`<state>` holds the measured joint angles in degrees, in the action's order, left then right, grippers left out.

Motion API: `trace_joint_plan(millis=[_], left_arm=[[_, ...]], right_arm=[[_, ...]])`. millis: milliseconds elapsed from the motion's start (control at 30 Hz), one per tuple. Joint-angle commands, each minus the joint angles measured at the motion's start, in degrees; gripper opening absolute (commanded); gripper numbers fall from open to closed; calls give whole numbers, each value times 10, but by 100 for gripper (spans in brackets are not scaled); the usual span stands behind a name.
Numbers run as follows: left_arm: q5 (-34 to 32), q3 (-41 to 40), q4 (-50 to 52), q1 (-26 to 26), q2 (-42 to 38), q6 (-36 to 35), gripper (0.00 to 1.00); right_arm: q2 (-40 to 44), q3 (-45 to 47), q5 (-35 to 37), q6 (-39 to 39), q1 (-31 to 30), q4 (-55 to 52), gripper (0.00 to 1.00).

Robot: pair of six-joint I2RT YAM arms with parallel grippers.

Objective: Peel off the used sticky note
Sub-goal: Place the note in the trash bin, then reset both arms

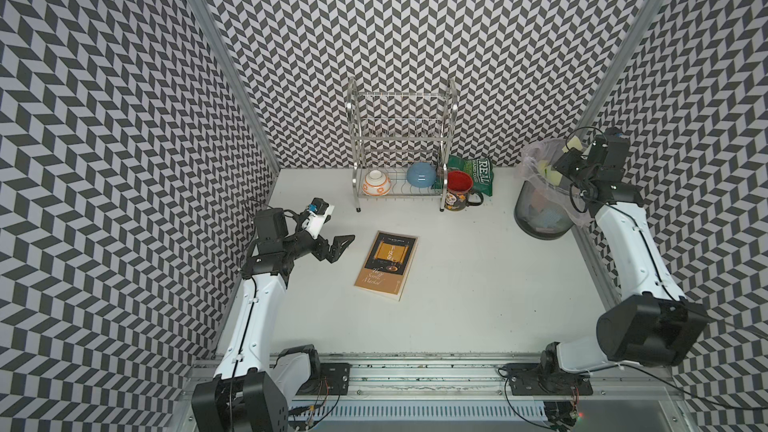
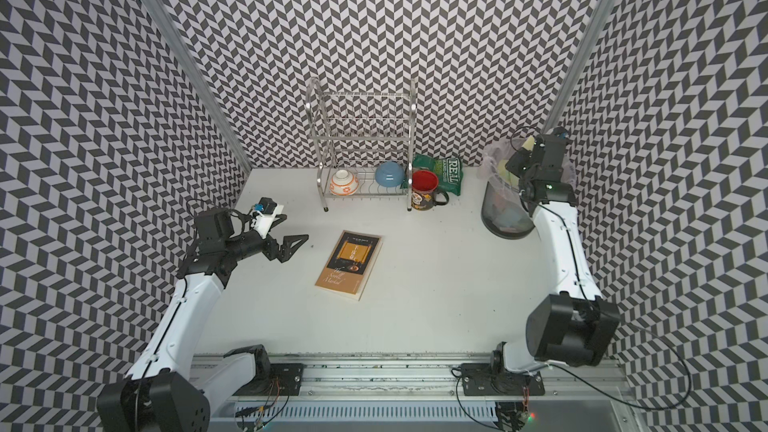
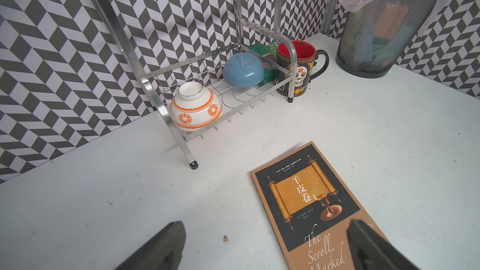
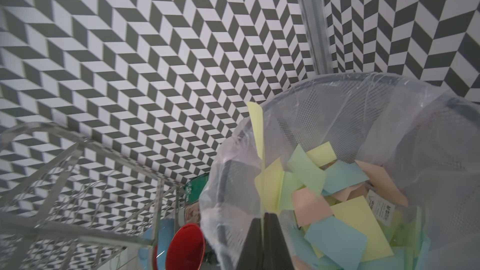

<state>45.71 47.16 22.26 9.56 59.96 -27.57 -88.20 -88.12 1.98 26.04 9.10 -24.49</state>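
A pale yellow sticky note [image 4: 255, 128] stands up from between my right gripper's [image 4: 264, 216] fingertips, which are pressed almost together on its lower edge. That gripper [image 1: 557, 167] hangs over the mouth of the mesh waste bin [image 1: 540, 218], which has a clear bag liner and holds several coloured notes [image 4: 337, 219]. The book [image 1: 386, 265], brown and black with a scroll on its cover, lies flat mid-table with no note showing on it. My left gripper [image 1: 340, 248] hovers open just left of the book [image 3: 306, 203], its fingers [image 3: 171, 245] wide apart and nothing between them.
A steel dish rack [image 1: 399, 147] stands at the back with an orange-patterned bowl [image 1: 376, 182] and a blue bowl [image 1: 421, 177]. A red-lined skull mug [image 1: 459, 191] and a green snack bag [image 1: 478, 172] sit beside it. Patterned walls close in three sides.
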Motion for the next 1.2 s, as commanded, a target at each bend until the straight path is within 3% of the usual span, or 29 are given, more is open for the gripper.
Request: trace_joint_plan(millis=[0, 100, 200, 400, 533, 633, 833, 967, 1000, 1067, 1133, 1167], left_arm=[[-4, -14, 9, 5, -15, -1, 100], [-10, -20, 8, 6, -24, -1, 100], [-11, -23, 10, 7, -28, -3, 100], [-28, -24, 0, 9, -31, 13, 100], [-105, -45, -83, 14, -33, 93, 100], [-155, -65, -145, 29, -35, 133, 100], [-178, -130, -262, 50, -58, 157, 100], [-180, -196, -354, 50, -44, 176, 100], [-179, -215, -380, 50, -38, 174, 100], [-183, -256, -436, 50, -26, 167, 100], [-202, -287, -518, 50, -11, 180, 100], [-205, -277, -505, 49, -7, 182, 100]], right_arm=[[-40, -38, 19, -24, 3, -6, 20], [-58, -65, 12, -34, 5, -20, 56], [-43, -71, 1, -36, 5, -13, 72], [4, -74, -46, -41, 3, -8, 75], [72, -27, -58, -46, -35, 11, 76], [145, 64, -7, -66, -128, 58, 77], [281, 337, 62, -95, -279, 200, 84], [325, 508, 116, -117, -304, 283, 88], [330, 538, 131, -121, -304, 300, 89], [334, 594, 143, -146, -304, 351, 100], [337, 634, 150, -163, -304, 400, 100], [340, 646, 150, -171, -304, 412, 100]])
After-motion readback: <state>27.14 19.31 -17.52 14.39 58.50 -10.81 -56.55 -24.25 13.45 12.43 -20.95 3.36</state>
